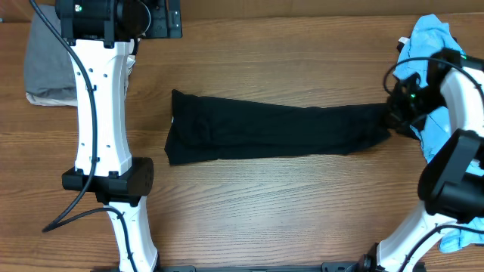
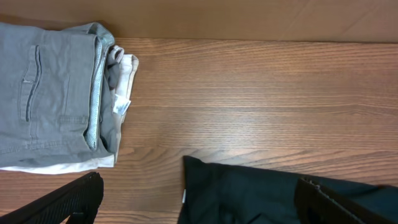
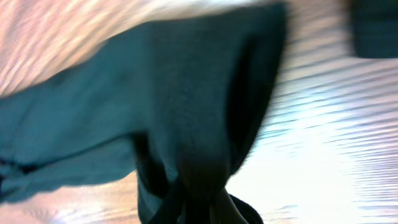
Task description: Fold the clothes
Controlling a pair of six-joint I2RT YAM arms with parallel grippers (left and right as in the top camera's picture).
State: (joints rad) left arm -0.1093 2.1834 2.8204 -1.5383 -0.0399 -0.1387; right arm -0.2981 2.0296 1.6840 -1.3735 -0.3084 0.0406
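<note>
A black garment (image 1: 265, 132) lies stretched out lengthwise across the middle of the table. My right gripper (image 1: 393, 117) is shut on its right end; the wrist view shows the dark cloth (image 3: 205, 124) bunched between the fingers (image 3: 205, 208), blurred. My left gripper (image 2: 199, 199) is open and empty, its fingers spread high up beyond the garment's upper left corner (image 2: 249, 193) near the far left of the table.
A folded grey pair of trousers on light cloth (image 1: 49, 68) sits at the far left corner, also in the left wrist view (image 2: 56, 93). A light blue garment pile (image 1: 435, 68) lies at the right edge behind my right arm.
</note>
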